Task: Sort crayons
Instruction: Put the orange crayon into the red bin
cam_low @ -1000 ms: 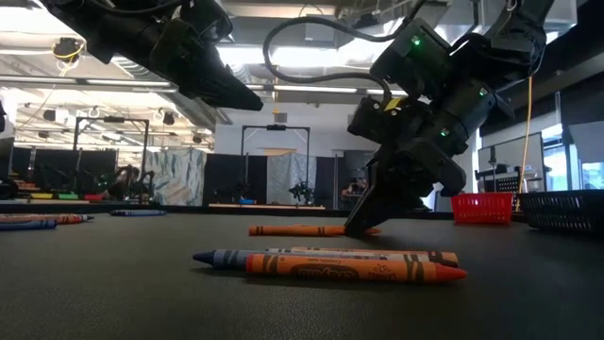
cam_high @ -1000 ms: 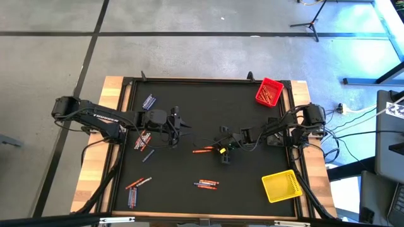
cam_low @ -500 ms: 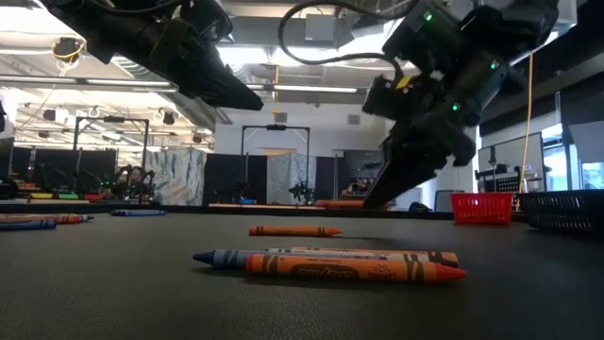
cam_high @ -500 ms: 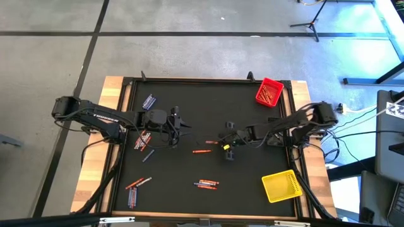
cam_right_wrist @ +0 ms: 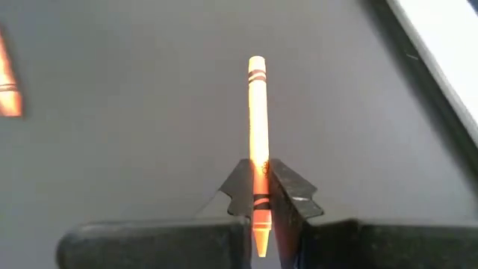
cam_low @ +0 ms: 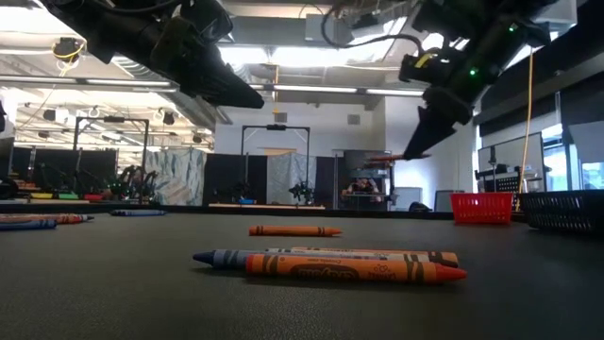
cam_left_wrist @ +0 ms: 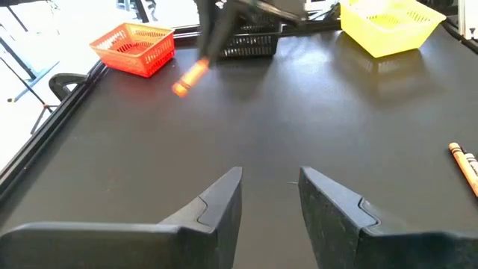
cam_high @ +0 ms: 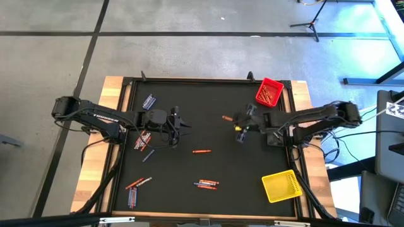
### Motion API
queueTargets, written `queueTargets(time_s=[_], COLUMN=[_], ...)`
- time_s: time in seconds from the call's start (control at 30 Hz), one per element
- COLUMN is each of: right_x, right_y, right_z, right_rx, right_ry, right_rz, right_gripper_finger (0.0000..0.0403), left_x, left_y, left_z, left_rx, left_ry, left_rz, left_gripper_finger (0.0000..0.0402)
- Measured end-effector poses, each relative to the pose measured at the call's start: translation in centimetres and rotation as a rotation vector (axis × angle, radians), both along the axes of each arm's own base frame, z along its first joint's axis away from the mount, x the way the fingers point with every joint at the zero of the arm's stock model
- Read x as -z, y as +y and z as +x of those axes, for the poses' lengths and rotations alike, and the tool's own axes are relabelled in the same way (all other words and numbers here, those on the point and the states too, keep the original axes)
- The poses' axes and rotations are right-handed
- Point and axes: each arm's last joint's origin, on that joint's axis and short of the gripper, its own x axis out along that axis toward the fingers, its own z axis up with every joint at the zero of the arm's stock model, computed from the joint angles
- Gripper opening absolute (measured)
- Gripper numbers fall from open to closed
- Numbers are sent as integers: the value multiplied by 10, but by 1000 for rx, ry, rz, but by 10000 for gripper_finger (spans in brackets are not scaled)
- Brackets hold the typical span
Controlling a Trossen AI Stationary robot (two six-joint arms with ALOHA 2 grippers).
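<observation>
My right gripper [cam_high: 238, 129] hangs above the mat's middle right, shut on an orange crayon [cam_high: 226, 118]; the low view shows that crayon [cam_low: 382, 159] high above the mat. Another orange crayon [cam_high: 202, 152] lies flat on the mat at the centre. A small group of crayons [cam_high: 206, 184] lies nearer the front edge, and more crayons [cam_high: 142, 140] lie at the left. My left gripper [cam_left_wrist: 270, 196] hovers open over the mat's left half [cam_high: 180, 124], with nothing between its fingers. My right gripper pinches the orange crayon between its two fingers near the pointed end [cam_right_wrist: 259, 187]. The fingers slant down from the table's right side. Most of the crayon [cam_right_wrist: 257, 112] sticks out beyond the fingertips, toward the table's left. It is lifted clear of the mat and roughly level.
A red bin [cam_high: 269, 92] with crayons in it stands at the far right corner, a yellow bin [cam_high: 281, 186] at the near right. Blue crayons [cam_high: 148, 101] lie far left, and more crayons [cam_high: 136, 189] near left. A raised frame [cam_high: 189, 81] borders the mat.
My right gripper has risen from the mat's centre with one orange crayon, moving toward the far right corner and tipping closer to level. The crayon is now lifted clear; a second orange crayon stays where it lay.
</observation>
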Motion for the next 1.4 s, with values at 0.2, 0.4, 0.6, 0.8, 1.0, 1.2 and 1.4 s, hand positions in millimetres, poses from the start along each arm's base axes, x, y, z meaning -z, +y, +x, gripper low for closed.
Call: queueTargets(time_s=[0.2,0.4,0.6,0.8,1.0,1.2,1.4], right_x=[-13,-12,-10,-4,15,23,22], right_y=[-38,-75,-108,-128,-137,-145,-146], right_z=[-24,-45,-65,-85,-103,-111,-111], right_rx=[180,365,542,673,756,804,779], right_ry=[25,81,110,142,223,226,237], right_rz=[-5,6,9,19,58,63,51], right_gripper_finger=[22,23,23,24,24,24,74], left_x=[0,0,0,0,0,0,0], left_y=[0,0,0,0,0,0,0], left_z=[0,0,0,0,0,0,0], left_rx=[0,0,0,0,0,0,0], left_ry=[-1,-1,0,0,0,0,1], left_rz=[0,0,0,0,0,1,1], left_gripper_finger=[126,126,126,126,126,126,126])
